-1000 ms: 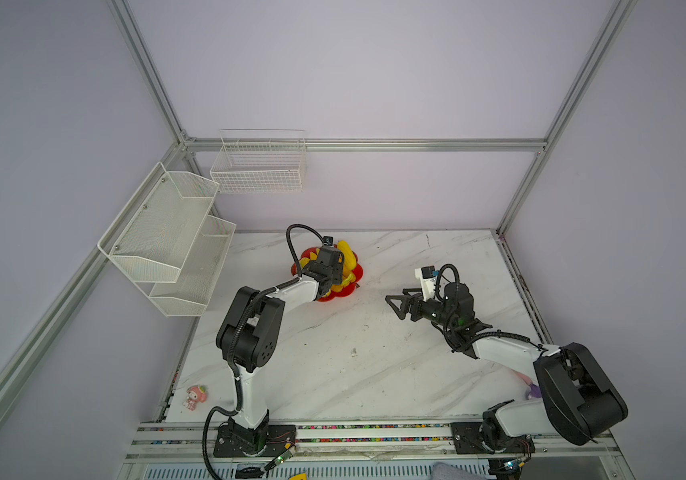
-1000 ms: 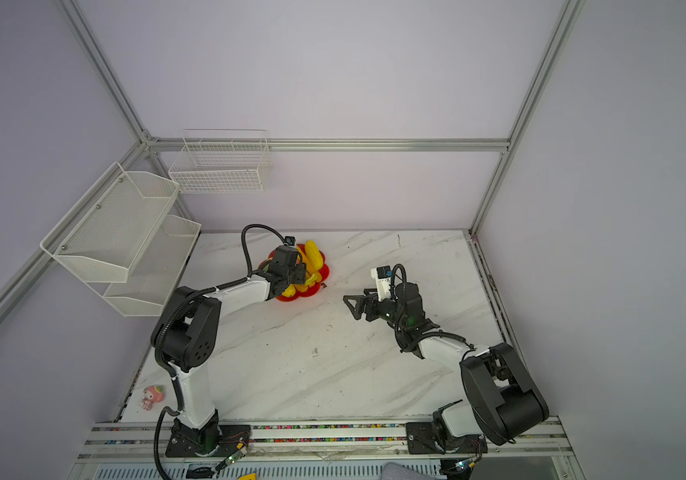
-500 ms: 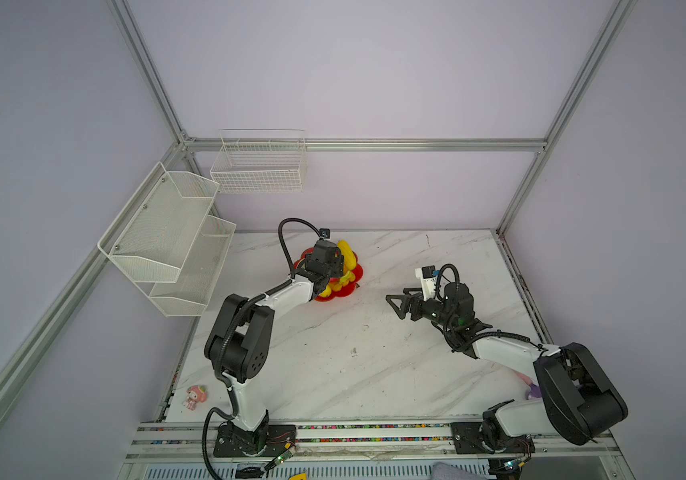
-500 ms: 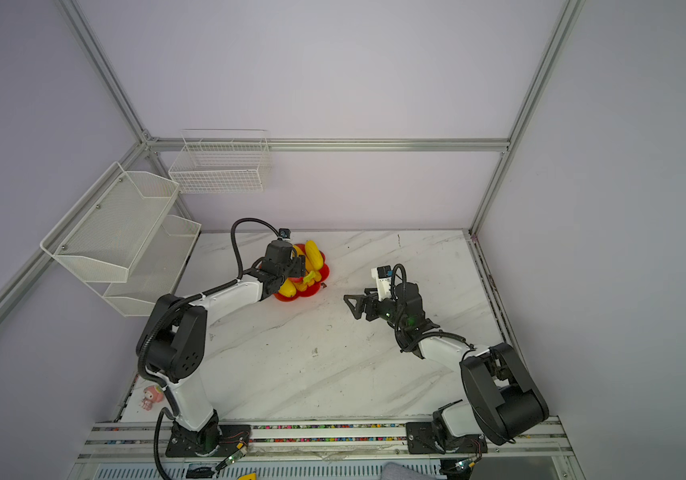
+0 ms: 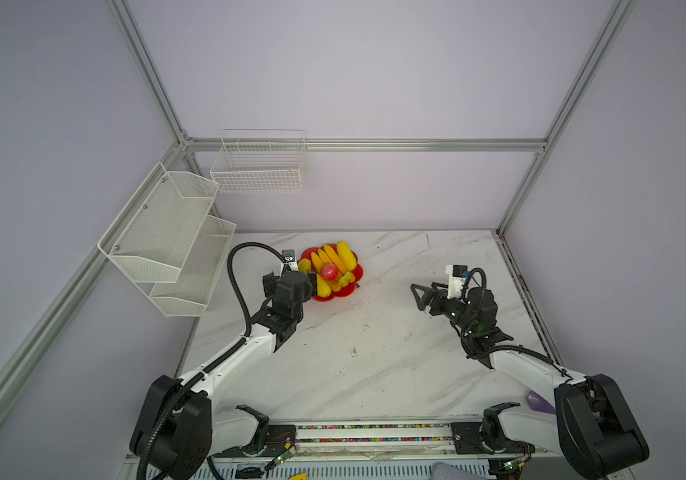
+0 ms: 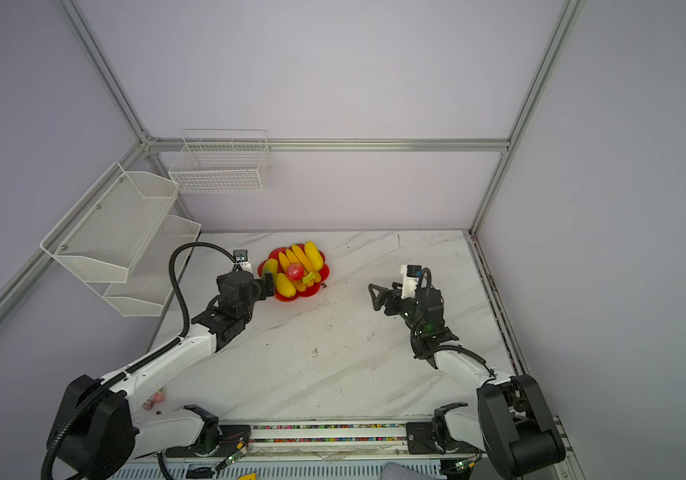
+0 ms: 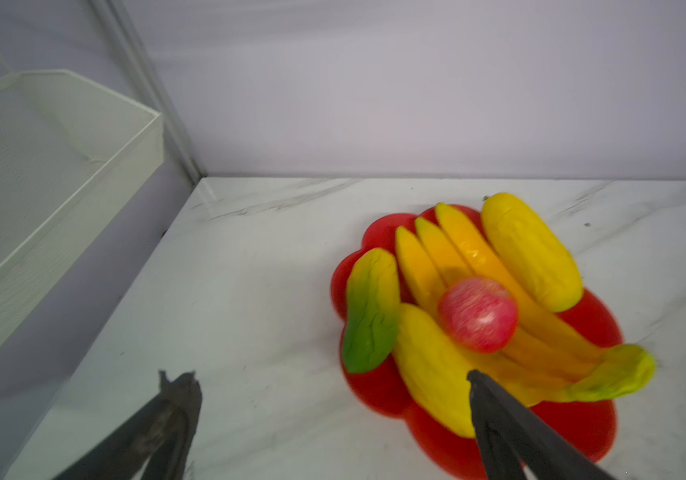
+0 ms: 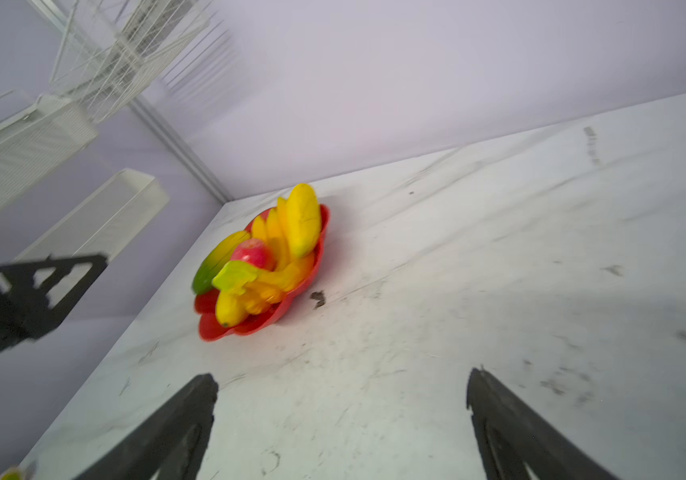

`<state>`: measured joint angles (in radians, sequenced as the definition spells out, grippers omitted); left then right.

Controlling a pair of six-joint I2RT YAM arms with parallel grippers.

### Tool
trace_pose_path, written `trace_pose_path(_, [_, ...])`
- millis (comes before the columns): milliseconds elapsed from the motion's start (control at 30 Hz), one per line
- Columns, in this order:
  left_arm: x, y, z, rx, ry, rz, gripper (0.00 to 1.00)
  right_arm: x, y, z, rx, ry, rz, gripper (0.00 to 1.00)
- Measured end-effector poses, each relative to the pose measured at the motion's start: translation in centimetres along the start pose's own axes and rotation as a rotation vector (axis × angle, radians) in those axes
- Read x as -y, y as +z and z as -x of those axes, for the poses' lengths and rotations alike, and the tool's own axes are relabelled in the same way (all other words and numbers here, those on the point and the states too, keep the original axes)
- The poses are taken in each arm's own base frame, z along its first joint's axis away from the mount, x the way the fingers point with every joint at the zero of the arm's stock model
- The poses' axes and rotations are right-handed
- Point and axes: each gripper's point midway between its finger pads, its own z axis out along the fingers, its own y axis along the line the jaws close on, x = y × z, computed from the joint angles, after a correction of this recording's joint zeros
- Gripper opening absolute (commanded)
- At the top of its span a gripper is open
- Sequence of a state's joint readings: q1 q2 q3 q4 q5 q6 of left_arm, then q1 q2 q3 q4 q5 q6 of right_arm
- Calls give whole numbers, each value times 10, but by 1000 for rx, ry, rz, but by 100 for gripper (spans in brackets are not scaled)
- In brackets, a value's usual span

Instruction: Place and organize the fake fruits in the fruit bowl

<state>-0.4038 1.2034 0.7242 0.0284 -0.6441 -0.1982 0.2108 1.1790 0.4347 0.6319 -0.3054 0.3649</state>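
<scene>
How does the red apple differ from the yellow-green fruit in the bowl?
The apple is round and pinkish red; the yellow-green fruit is elongated, yellow fading to green at one end. The apple sits atop the bananas near the middle; the yellow-green fruit lies at the edge of the red bowl. Both rest in the bowl.

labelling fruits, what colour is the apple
The apple is pinkish red, clearest in the left wrist view.
</scene>
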Motion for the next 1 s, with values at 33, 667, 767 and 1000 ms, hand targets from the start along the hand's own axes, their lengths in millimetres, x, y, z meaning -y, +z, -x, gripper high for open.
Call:
trace_pose_path(33, [-13,-3,-12,-12,9,42,100,20,-9,9,46,23,-67,97])
trace_pose_path(667, [-89,42,-113,60,-54,153,100,156,-53,19,293,-138,-637,97])
trace_pose_path(767, [-76,58,-140,9,11,101,100,163,-38,9,289,-204,-620,97])
trace_pose_path(1000, [-75,68,-122,39,-8,69,100,164,2,-2,247,-310,-542,97])
